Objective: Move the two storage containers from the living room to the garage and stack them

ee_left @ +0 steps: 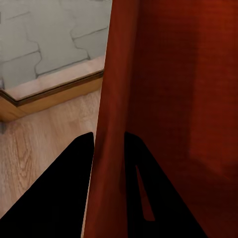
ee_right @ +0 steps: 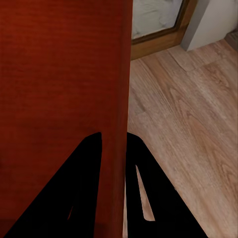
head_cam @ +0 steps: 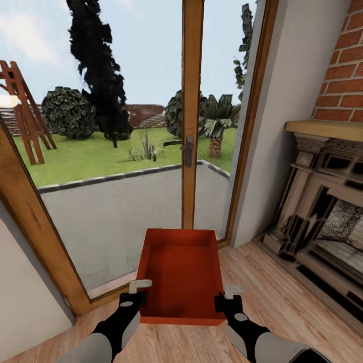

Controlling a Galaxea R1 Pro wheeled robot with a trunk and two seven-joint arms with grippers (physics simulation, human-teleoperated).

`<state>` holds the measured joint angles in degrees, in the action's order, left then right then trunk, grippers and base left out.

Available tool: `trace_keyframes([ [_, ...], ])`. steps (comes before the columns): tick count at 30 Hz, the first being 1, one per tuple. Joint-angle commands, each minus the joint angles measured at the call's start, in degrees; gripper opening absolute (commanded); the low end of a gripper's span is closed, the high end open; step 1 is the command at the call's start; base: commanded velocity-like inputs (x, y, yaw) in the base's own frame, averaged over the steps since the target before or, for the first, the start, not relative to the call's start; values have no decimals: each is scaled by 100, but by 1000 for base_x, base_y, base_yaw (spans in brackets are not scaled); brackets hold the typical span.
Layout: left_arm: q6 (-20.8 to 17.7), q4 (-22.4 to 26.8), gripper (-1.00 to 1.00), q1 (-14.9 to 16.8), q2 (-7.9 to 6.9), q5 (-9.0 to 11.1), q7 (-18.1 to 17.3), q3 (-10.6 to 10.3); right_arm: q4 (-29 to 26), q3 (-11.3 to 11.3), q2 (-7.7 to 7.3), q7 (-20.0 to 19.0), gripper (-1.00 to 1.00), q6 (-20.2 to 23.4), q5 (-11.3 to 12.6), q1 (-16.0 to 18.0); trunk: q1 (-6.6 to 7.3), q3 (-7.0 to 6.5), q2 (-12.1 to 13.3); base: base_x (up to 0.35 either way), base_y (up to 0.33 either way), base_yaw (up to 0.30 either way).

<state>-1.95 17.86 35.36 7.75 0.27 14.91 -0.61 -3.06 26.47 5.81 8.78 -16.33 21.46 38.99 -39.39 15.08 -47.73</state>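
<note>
- Light wood-plank floor runs up to wood-framed glass garden doors, with a stone fireplace and red brick chimney off to the right; beyond the glass lie paving, lawn and trees.
- One orange-red storage container sits centred in front of the robot, just short of the doors, its long axis pointing toward the glass. It is open-topped and nothing lies inside; only its finely ribbed bottom shows.
- Left gripper straddles the container's left wall near the close corner: in the left wrist view one dark finger sits outside the wall and the other inside, pinching it.
- Right gripper clamps the right wall the same way, one finger on the outer side over the planks, the other inside the bin.
</note>
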Motion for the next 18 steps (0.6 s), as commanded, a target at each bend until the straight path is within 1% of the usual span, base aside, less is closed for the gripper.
trace_keyframes([
  [1, -25, 165, -100, 6, -2, -90, 47, 131, 60, 16, -3, 9, -100, -37, 122, 3, -1, -2, -6, 0, 0, 0],
  [18, -25, 162, -100, 6, -2, -91, 47, 129, 60, 16, -4, 9, -100, -37, 122, 3, -1, -161, -6, 0, 0, 0],
])
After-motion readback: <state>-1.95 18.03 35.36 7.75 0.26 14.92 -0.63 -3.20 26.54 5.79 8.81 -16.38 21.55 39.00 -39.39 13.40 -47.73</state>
